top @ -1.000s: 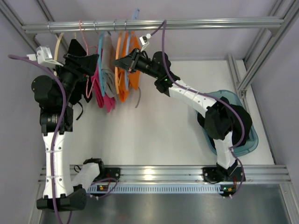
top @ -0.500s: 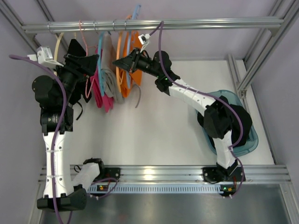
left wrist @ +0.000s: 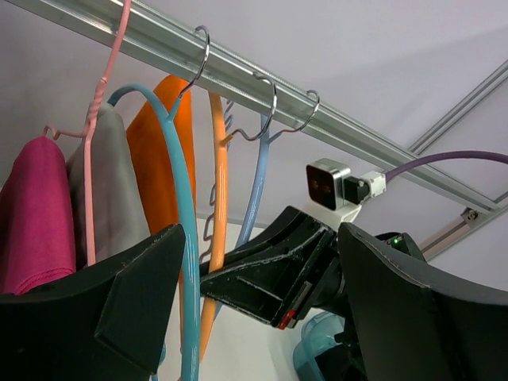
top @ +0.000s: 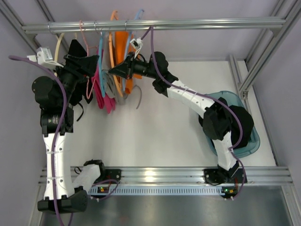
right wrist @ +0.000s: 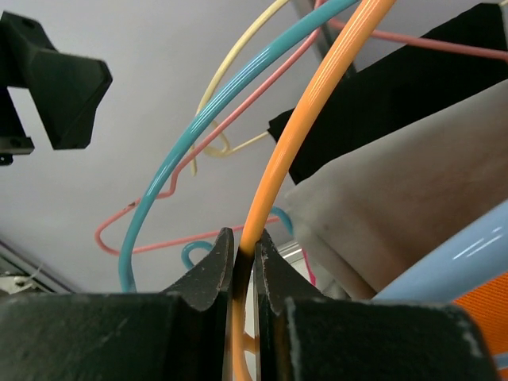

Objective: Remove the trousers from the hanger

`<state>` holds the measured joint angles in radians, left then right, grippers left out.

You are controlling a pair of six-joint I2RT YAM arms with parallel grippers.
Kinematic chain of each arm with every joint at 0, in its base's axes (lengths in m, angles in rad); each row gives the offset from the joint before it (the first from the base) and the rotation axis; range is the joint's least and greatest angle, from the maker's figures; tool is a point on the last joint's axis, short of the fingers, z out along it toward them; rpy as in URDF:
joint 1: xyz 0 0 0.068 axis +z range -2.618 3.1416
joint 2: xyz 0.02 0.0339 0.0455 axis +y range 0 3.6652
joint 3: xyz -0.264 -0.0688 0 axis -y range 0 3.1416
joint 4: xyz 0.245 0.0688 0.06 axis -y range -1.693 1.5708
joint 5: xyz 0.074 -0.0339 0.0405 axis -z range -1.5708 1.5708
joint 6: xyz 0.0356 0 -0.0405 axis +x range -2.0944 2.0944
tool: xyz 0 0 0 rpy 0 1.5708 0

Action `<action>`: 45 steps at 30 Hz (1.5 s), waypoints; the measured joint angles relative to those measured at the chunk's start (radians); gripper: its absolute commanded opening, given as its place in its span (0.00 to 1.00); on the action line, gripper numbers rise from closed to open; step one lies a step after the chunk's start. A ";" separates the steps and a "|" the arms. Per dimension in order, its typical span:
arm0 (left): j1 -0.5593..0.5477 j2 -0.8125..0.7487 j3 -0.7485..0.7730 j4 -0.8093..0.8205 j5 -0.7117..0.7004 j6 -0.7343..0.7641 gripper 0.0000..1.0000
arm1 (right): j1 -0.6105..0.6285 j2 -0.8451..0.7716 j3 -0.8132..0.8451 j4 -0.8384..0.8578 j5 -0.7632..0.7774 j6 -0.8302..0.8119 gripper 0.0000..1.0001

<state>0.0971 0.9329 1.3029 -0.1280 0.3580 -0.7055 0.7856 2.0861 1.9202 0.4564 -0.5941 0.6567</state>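
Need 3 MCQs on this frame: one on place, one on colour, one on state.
1. Where on the table is the teal tub?
A) left side
B) right side
C) centre

2. What colour is the hanger between the fingers of the right gripper?
A) pink
B) cream
C) orange

3. How is the left gripper?
A) open
B) shut on a hanger
C) shut on cloth

Answers:
1 B: the top view shows the tub at the table's right side.
2 C: the right wrist view shows the orange hanger pinched between the fingers.
3 A: the left wrist view shows its fingers wide apart, clamping nothing.
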 measured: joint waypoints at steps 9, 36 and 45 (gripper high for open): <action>0.002 -0.002 0.000 0.000 0.000 0.002 0.84 | 0.024 -0.003 -0.026 0.008 -0.036 0.060 0.00; 0.003 -0.058 -0.032 -0.002 0.031 0.019 0.85 | 0.122 -0.625 -0.830 -0.016 -0.165 0.227 0.00; 0.005 -0.074 -0.039 -0.002 0.045 0.020 0.85 | 0.135 -0.864 -0.987 -0.175 -0.211 0.100 0.00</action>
<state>0.1020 0.8593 1.2644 -0.1303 0.4026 -0.6857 0.9203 1.2224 0.9329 0.2817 -0.8051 0.7567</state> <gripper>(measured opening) 0.851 0.058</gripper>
